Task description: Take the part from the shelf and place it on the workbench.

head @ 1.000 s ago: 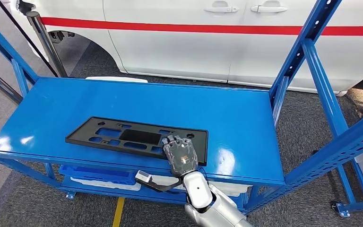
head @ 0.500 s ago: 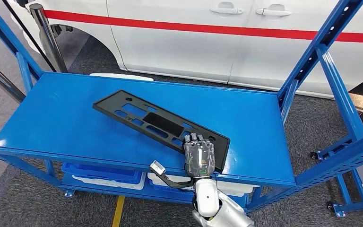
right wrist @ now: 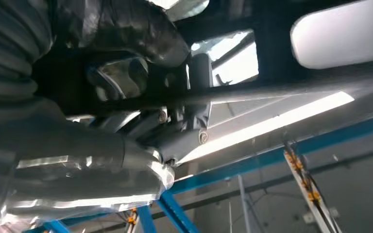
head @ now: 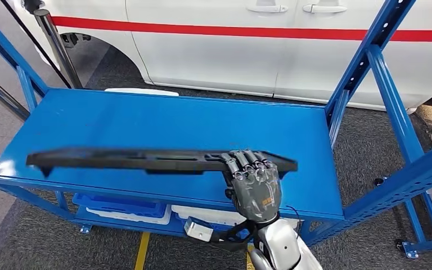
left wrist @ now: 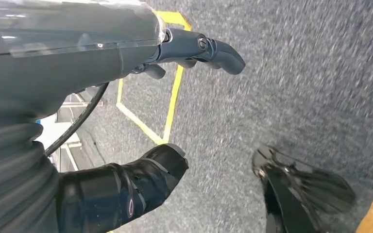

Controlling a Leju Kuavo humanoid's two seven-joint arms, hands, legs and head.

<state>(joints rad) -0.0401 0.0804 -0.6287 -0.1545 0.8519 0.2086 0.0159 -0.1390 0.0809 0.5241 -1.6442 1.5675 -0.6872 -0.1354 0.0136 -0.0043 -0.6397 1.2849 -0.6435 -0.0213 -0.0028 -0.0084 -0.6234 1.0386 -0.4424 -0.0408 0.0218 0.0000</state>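
Observation:
The part is a long flat black plastic plate point(head: 140, 160) with cut-outs. It hangs lifted above the blue shelf top point(head: 163, 121), seen almost edge-on and stretching left from my right hand point(head: 254, 184). My right hand grips its right end near the shelf's front edge. In the right wrist view the dark plate point(right wrist: 281, 19) runs across close above my fingers point(right wrist: 121, 29), which close around it. My left hand point(left wrist: 126, 121) hangs over grey floor with its fingers apart and nothing in it.
A white car with a red stripe point(head: 259, 50) stands behind the shelf. Blue uprights point(head: 365, 62) rise at the right and at the left point(head: 11, 62). Blue and white bins point(head: 124, 207) sit on the lower shelf. A yellow floor line point(left wrist: 172, 102) runs below my left hand.
The plate lay flat on the shelf, was swung at an angle, and now is lifted off the surface, tilted nearly edge-on. My right hand has risen with it.

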